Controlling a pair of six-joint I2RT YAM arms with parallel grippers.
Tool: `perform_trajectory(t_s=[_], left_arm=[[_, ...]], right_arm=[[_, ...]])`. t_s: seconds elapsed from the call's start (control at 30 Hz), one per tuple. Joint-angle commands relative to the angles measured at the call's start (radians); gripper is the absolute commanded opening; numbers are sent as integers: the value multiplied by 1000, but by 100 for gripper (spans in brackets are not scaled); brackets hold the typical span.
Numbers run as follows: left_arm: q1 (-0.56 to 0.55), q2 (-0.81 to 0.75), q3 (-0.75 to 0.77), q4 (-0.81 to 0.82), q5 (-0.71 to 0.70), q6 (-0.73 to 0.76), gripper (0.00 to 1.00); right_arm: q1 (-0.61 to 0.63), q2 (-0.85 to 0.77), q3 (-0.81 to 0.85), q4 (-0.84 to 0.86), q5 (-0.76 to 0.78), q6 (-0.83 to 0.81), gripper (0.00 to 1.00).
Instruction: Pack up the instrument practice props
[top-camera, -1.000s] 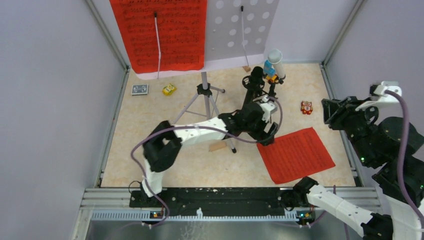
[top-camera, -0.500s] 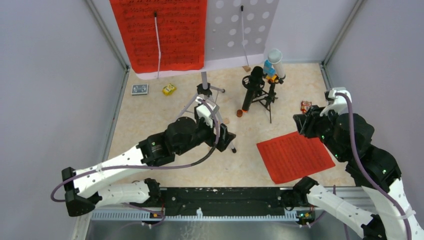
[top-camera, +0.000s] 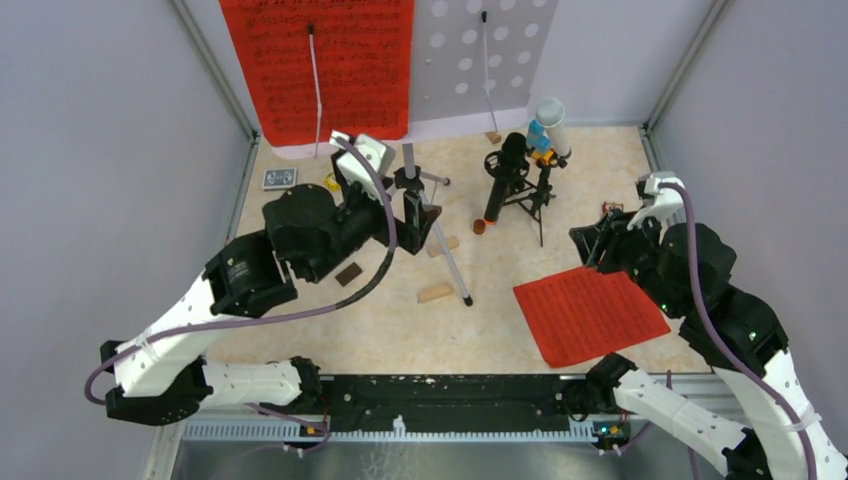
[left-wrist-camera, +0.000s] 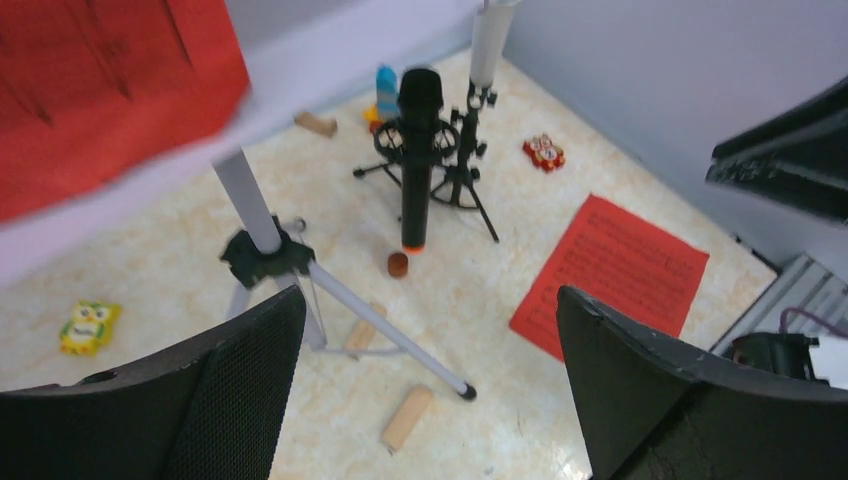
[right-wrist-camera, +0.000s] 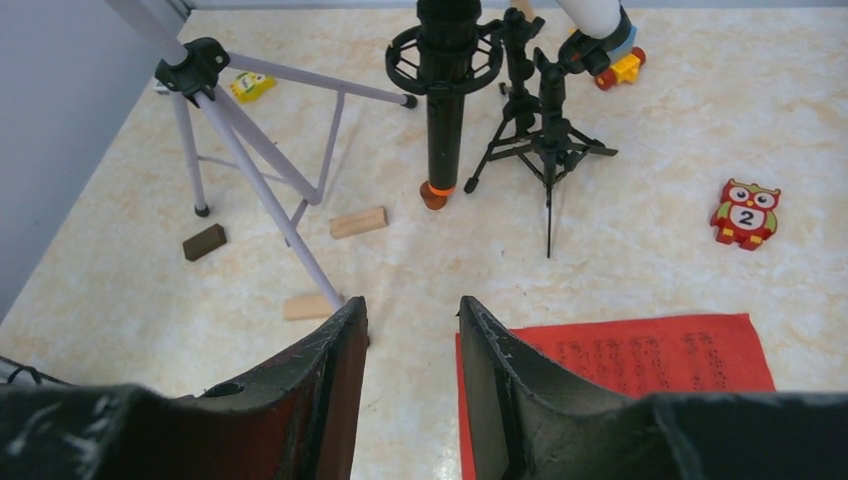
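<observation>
The grey perforated music-stand plate (top-camera: 480, 50) stands at the back on a silver tripod (top-camera: 430, 215), with red sheet-music pages (top-camera: 330, 65) clipped on its left half. A loose red page (top-camera: 590, 310) lies flat at the front right. The black microphone with an orange end (top-camera: 503, 180) hangs in a shock mount on the small black tripod (top-camera: 535, 195), and the white tube (top-camera: 553, 125) is behind it. My left gripper (top-camera: 410, 215) is wide open and empty beside the silver tripod's hub (left-wrist-camera: 262, 250). My right gripper (top-camera: 592, 245) is open and empty over the loose page's far corner (right-wrist-camera: 640, 360).
Two light wooden blocks (top-camera: 436, 292) and a dark one (top-camera: 348, 274) lie around the silver tripod's legs. A red owl tile (top-camera: 612, 215), a yellow owl tile (top-camera: 338, 180), a grey card (top-camera: 279, 179), a small brown cylinder (top-camera: 479, 226) and a blue-and-orange toy car (top-camera: 540, 140) lie on the floor. Walls close three sides.
My left arm pulled back from the microphone area and swung left to the silver tripod's hub. My right arm came in from the right edge to above the loose red page.
</observation>
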Motion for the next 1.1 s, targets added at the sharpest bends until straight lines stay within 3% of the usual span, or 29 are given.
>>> perform_trajectory(t_s=[0.0,0.43,0.8,1.07], left_arm=[[3,85,194,-105,-47,118,99],[2,262,569,-107,-67,274,99],[2,397,863,-121,-242,395,97],[2,275,829,-222,-281,276,90]], right_arm=[[-5,0,-6,78,-67,-10,40],[-5,88,-18,326,-519,-30,42],[-5,253,106,486,-503,46,42],[-5,414,258,683,-600,98,42]])
